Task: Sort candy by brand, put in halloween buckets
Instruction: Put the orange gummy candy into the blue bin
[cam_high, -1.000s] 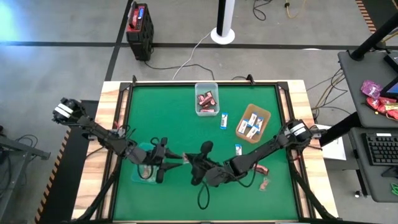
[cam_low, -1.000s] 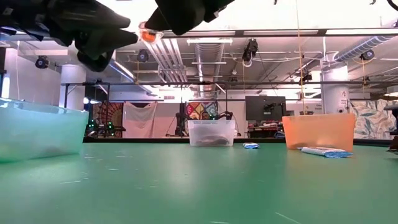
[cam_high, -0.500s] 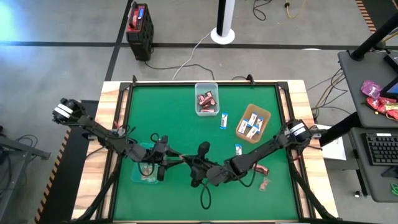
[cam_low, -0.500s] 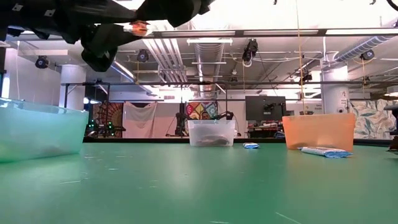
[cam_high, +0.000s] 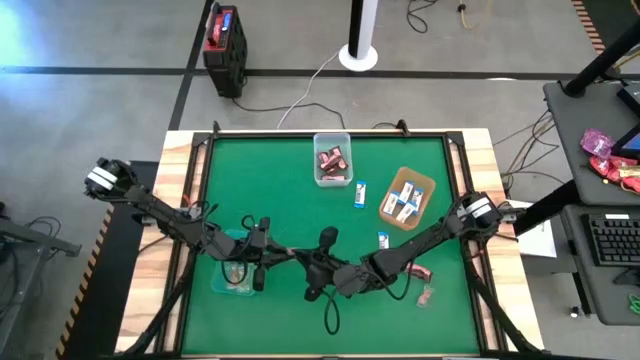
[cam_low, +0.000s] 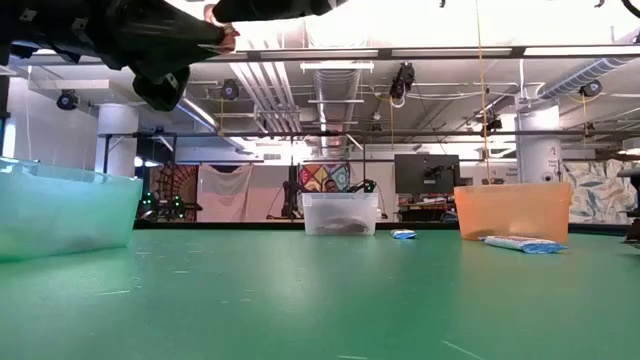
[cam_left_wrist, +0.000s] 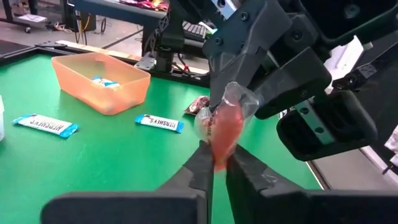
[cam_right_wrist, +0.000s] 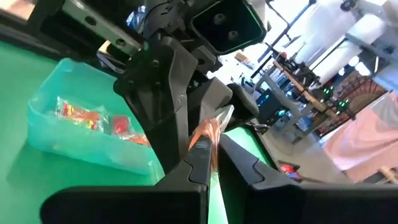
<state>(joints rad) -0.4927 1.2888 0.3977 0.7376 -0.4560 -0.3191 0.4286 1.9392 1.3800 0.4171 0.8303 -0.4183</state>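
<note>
The clear-pinkish candy (cam_left_wrist: 222, 127) hangs in mid-air between both grippers, just beside the teal tub (cam_high: 236, 274). Your left gripper (cam_left_wrist: 216, 163) has just clamped one end; a second ago it stood open. Your right gripper (cam_right_wrist: 211, 151) pinches the other end, so it must release.

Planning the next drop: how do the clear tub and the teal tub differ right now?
The clear tub sits at the table's far edge holding dark red pieces; the teal tub sits near the left gripper holding clear-pinkish, red-and-green pieces. No arm is near the clear tub; the left arm reaches over the teal tub. Both are rectangular, translucent and partly filled.
</note>
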